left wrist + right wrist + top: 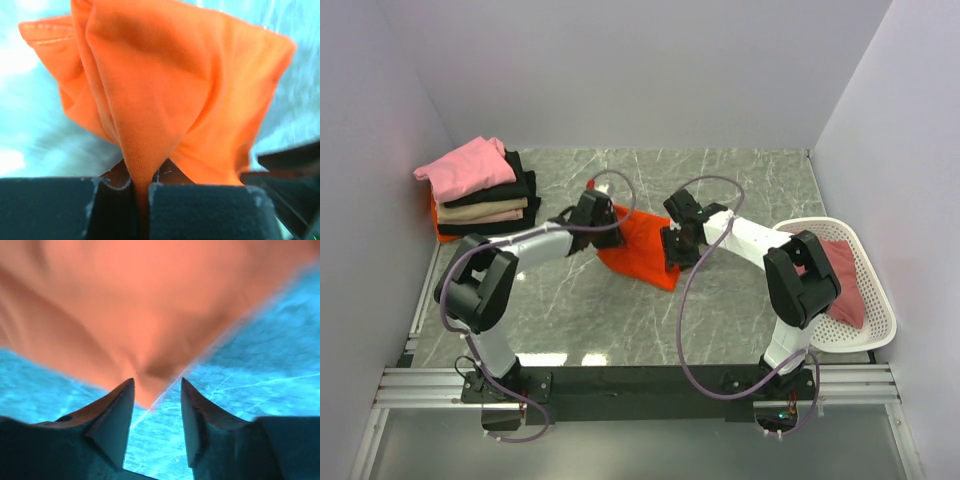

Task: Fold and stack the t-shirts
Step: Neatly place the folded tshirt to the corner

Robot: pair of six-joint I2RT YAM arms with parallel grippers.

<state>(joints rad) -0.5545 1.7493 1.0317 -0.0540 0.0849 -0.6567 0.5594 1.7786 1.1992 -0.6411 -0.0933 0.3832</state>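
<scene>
**Orange t-shirt pinched at mid-table**

The orange t-shirt lies bunched into a rough wedge on the grey marbled table, near its middle and between the two arms.

(a) The left gripper sits at the shirt's left rear end. In the left wrist view its fingers are pressed together on a narrow upright fold of the orange cloth. The cloth fans out broadly beyond them.

(b) The right gripper sits at the shirt's right edge. In the right wrist view its fingertips stand apart with a clear gap. A pointed corner of the cloth reaches into that gap without being clamped, and marbled table surface shows between the fingers below it. The blur hides whether the corner touches either finger.

(c) A stack of folded shirts stands at the left rear of the table, well apart from the orange t-shirt. A pink shirt lies loosely on top. Black and beige layers lie beneath it, and an orange edge shows at the bottom left.

(d) A white lattice basket rests at the table's right edge, beside the right arm. It holds a dusty rose-red shirt, partly hidden by that arm's elbow.
</scene>
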